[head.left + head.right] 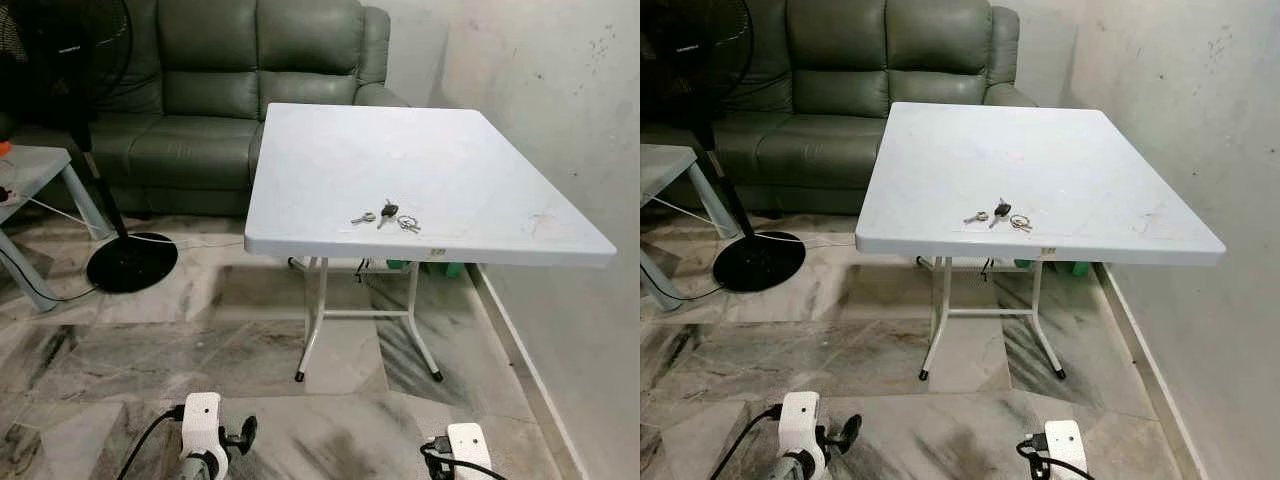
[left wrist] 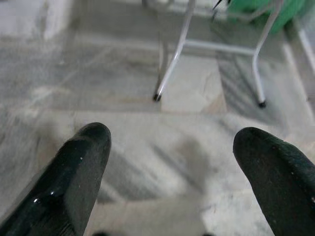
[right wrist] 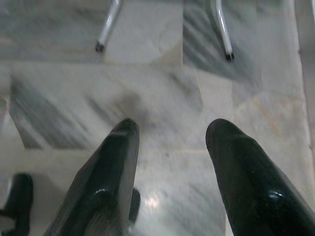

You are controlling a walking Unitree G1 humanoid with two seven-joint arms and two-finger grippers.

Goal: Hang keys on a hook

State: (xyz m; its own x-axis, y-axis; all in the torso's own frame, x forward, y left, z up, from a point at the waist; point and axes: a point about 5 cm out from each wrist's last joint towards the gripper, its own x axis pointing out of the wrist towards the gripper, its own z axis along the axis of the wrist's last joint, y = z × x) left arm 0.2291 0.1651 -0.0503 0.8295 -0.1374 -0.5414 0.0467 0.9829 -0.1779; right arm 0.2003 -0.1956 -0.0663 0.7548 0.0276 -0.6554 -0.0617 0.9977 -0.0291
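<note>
- Left eye view has one white square table (image 1: 450,150) with a smooth matte plastic-looking top and thin white metal tube legs ending in black caps; two of those feet are visible on the floor.
- Some separate keys (image 1: 386,215) lie flat on the tabletop, close to the near edge and roughly mid-width. I can count about two keys, one silver and one with a dark head, plus a small wire ring; it's too small to be sure of more.
- One green couch (image 1: 230,90) sits behind the table, leathery and padded, with puffy seat and back cushions.
- One standing fan (image 1: 120,255) is to the robot's left, with a round flat black base and a thin black pole.
- One grey side table (image 1: 30,175) pokes in at the far left.
- The floor (image 1: 200,350) is polished marble tile, grey with dark streaks.
- A rough, off-white wall (image 1: 560,90) with scuffs runs along the right.
- The left gripper (image 2: 170,155) hangs low over the floor, its two glossy, rounded black fingers spread wide apart with nothing between them.
- The right gripper (image 3: 172,135) also hangs low over the tiles, its fingers parted and empty, with a narrower gap.
</note>
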